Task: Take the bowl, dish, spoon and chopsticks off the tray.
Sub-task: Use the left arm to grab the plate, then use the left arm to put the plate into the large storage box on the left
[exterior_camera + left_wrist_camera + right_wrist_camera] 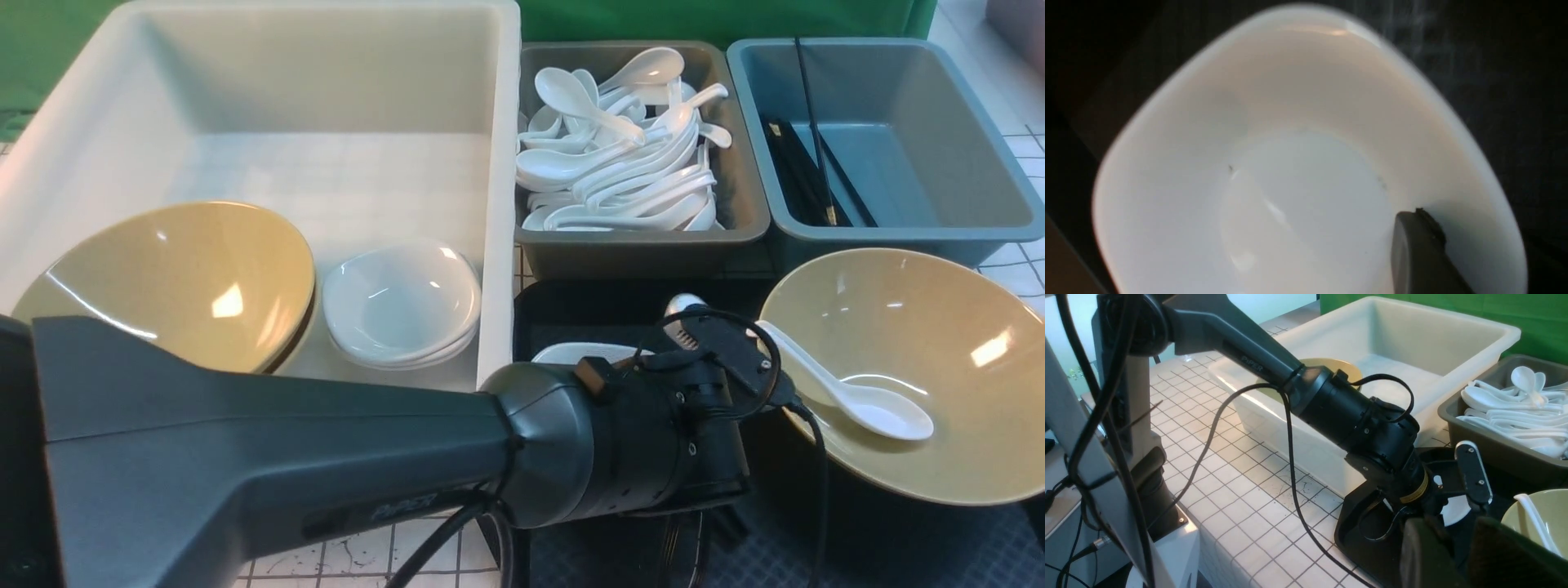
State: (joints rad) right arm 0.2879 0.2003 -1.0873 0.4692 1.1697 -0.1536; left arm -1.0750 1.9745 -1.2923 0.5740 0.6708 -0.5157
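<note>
Where one finger [1414, 253] of the left claw [1453, 253] sits inside glossy white squarish dish [1290, 143], grip unclear, right claw [1461, 555] slightly parted, empty.

dark grey left arm [245, 457] with black wrist housing, looped black cable [1290, 465].

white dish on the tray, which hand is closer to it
Left. The left hand is down on the dish, one finger inside its rim. The right hand sits well back, apart from it, raised high.

Bright light, glare on the bowl [898, 327], blurry left wrist view
</note>
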